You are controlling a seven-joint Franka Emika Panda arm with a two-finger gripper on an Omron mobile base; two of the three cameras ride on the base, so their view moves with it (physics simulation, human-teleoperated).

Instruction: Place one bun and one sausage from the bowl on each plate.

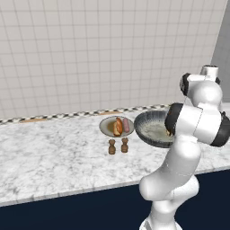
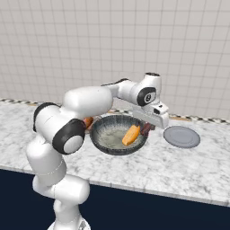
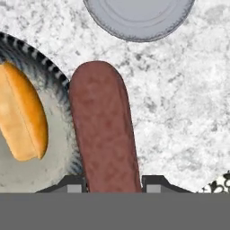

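Above the right-hand rim of the bowl [image 2: 117, 134], the gripper [image 2: 148, 127] pinches a sausage [image 3: 104, 134] between its two fingers, the brown cylinder hanging lengthwise over the edge where bowl meets marble counter [image 2: 179, 166]. One bun [image 2: 131, 134] lies inside the bowl. Just beyond, to the robot's right, sits an unfilled grey plate [image 2: 181, 136]; on the bowl's other side a second plate [image 1: 106, 126] carries one bun and one sausage together. Count: two sausages, two buns, two plates, one bowl, plus two small brown shakers [image 1: 118, 146] standing before the filled plate. The sausage looks smooth, round and light, probably firm yet apt to roll or slip, so a grip across its middle suits it best. The bun appears soft and compressible; take it across its narrow width with gentle pressure. How far along the sausage the fingers sit is hard to judge.
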